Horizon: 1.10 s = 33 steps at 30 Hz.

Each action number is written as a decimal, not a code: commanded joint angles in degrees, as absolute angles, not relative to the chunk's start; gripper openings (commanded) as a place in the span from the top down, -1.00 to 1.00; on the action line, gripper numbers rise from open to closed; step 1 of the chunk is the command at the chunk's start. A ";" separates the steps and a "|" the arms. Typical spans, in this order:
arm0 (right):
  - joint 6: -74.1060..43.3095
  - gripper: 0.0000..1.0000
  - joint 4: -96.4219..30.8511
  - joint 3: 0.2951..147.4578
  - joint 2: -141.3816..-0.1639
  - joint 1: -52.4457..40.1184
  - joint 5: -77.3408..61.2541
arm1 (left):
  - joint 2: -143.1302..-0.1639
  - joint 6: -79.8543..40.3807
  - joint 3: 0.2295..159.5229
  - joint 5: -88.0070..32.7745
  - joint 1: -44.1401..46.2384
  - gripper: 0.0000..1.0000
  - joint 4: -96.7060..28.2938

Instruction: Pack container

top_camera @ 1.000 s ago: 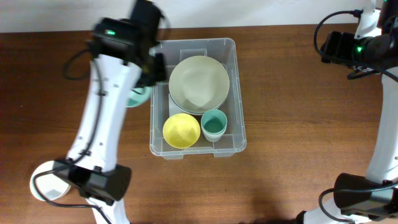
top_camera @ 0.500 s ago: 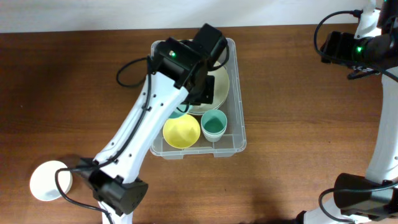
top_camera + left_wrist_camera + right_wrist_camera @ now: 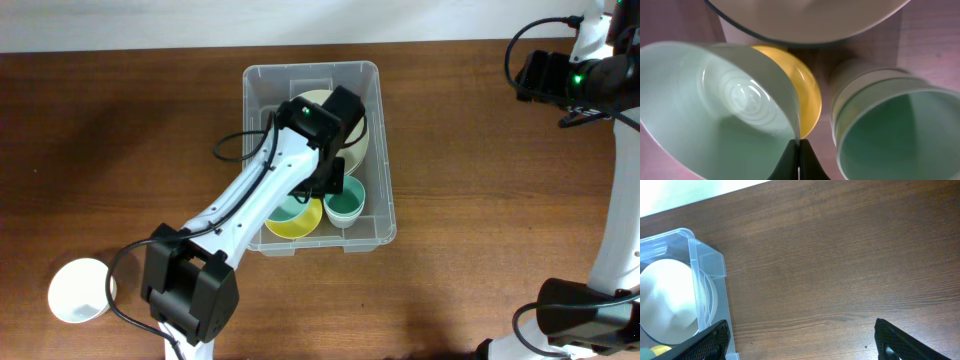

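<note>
The left claw (image 3: 799, 150) pinched a green bowl (image 3: 730, 100) inside the nearly full box (image 3: 312, 70), the right claw (image 3: 802, 345) stood open and empty, and a white bowl (image 3: 78, 290) at lower left was not packed yet.

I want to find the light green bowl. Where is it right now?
In the overhead view, the light green bowl is inside the container, pinched at its rim by the left gripper, over the yellow bowl and beside the teal cup.

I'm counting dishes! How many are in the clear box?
6: big pale dish stacked on another at the far end, yellow bowl nearer, mint bowl pinched by the left gripper over it, teal cup in a white cup beside. The arm may hide more.
</note>
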State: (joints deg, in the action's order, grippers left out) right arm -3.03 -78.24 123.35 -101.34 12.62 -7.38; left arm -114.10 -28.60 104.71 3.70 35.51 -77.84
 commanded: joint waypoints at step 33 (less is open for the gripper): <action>3.88 0.93 -76.09 123.00 -119.09 -0.19 -8.95 | -92.18 -28.67 113.80 10.68 -9.43 -0.56 -88.33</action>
State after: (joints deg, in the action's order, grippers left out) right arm 1.67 -76.29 123.33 -114.65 2.83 -7.05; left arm -90.70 -28.97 114.41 12.32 -4.49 -86.80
